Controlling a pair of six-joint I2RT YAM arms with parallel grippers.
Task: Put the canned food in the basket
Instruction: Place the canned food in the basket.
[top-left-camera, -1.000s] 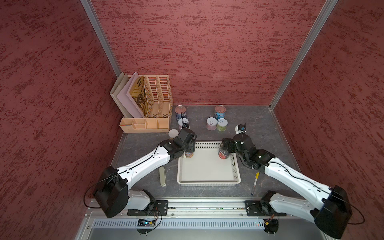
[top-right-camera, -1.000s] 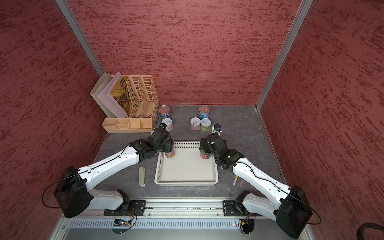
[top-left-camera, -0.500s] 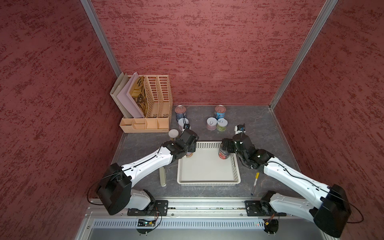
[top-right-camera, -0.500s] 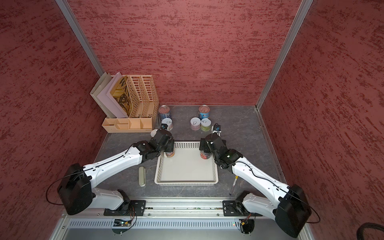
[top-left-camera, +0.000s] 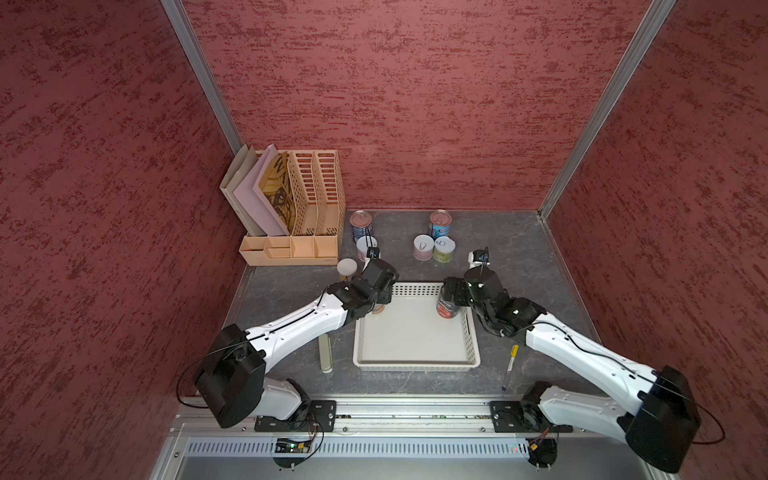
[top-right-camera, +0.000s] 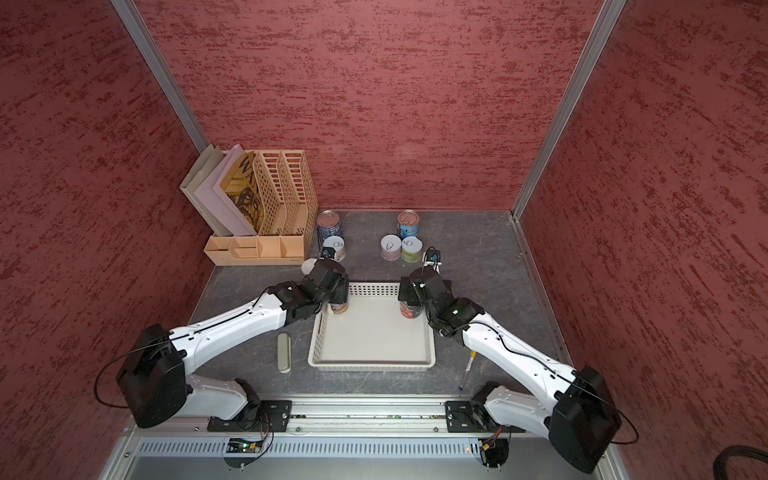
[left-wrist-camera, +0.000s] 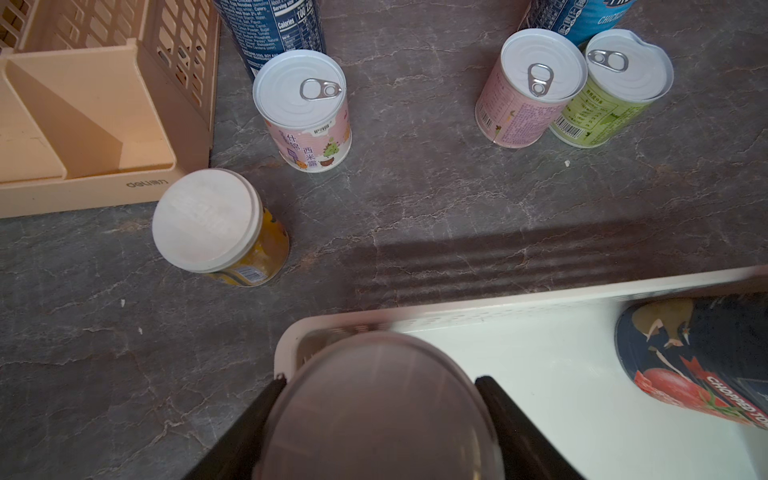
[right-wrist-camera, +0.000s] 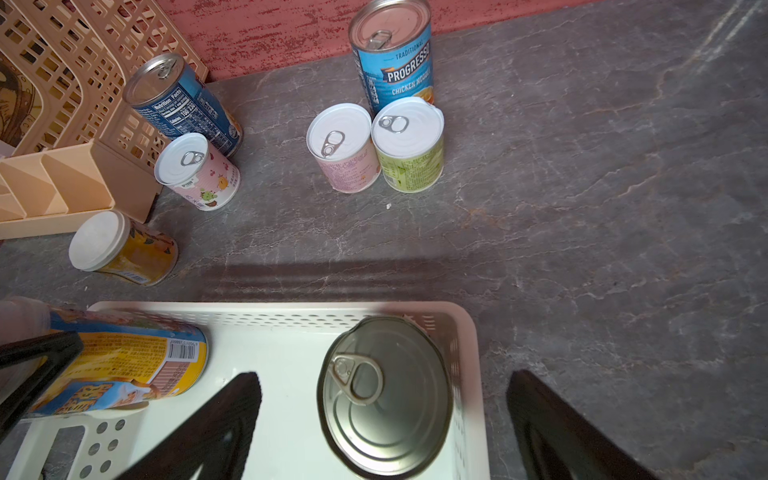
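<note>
Mid-placement: left end effector (left-wrist-camera: 378, 386) clenched on the yellow can (right-wrist-camera: 133, 357) in the basket's (top-left-camera: 415, 362) far-left corner, right end effector (right-wrist-camera: 382, 384) released around the red can (top-left-camera: 446, 306) standing far-right; next, probably let go, lift clear, fetch the cans (top-left-camera: 424, 248) on the bench (top-left-camera: 519, 249).

Both top views hang high over the near edge and look steeply down toward the far wall. They are nearly alike and take in the whole tabletop (top-left-camera: 519, 257). The left wrist view sits close above the far left corner of the basket (left-wrist-camera: 540, 303), the right wrist view above its far right corner. Both face far, sharing the pull-tab tins (right-wrist-camera: 338, 137) and the basket's far rim.
</note>
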